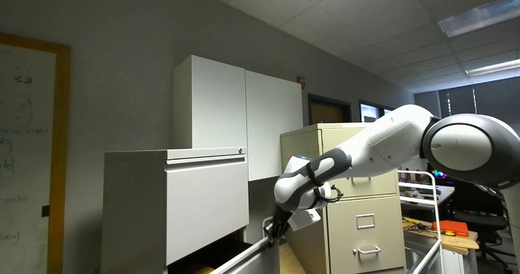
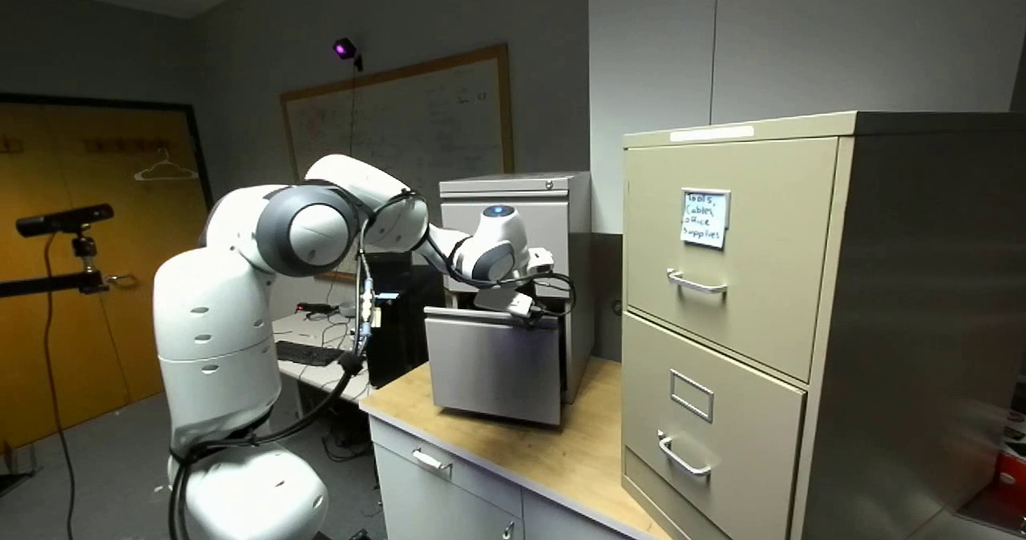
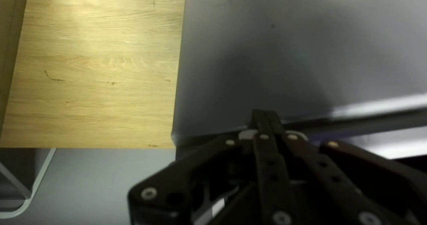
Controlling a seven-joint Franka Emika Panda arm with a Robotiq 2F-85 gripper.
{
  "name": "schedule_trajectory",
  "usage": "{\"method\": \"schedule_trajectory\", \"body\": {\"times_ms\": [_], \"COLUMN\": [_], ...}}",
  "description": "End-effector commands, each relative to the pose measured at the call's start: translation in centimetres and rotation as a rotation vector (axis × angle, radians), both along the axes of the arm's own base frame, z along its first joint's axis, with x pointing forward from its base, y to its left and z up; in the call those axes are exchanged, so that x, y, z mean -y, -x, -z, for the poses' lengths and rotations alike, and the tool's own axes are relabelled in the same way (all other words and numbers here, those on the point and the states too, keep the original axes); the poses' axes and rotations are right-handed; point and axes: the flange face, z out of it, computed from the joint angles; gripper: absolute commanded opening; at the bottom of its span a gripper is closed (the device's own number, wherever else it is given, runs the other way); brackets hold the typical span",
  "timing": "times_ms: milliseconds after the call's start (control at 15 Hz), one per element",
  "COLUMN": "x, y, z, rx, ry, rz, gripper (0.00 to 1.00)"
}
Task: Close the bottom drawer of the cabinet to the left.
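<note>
The cabinet [image 1: 206,211] is pale grey-white with a broad flat upper drawer front that is shut; it also shows in an exterior view [image 2: 581,300]. Its bottom drawer [image 1: 260,264] is pulled partly out, and its plain front faces the room in an exterior view [image 2: 493,368]. The wrist view shows the drawer's grey front [image 3: 240,58] and upper edge. My gripper [image 3: 267,115] is shut with its black fingers together and nothing seen between them. Its fingertips are at the drawer's upper edge near one end, also in an exterior view [image 1: 271,239]. Whether they touch it is unclear.
A beige filing cabinet [image 2: 729,259] with small handles stands beside the drawer on the wooden counter [image 2: 513,428]. A white two-door cupboard [image 1: 219,107] hangs behind. A white rail [image 1: 436,209] stands past the beige cabinet.
</note>
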Motion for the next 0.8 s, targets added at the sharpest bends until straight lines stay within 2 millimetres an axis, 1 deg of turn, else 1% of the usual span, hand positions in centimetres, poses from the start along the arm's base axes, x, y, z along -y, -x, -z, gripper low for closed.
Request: {"method": "schedule_trajectory", "body": {"times_ms": [0, 267, 733], "x": [-0.9, -1.0, 0.6], "y": [-4.0, -6.8, -11.9], "z": [-0.3, -1.3, -2.2], "rx": [0.021, 0.048, 0.087], "ry": [-0.037, -0.078, -0.159], "rz": [-0.041, -0.066, -0.076], "gripper": [0.0, 0.0, 0.0]}}
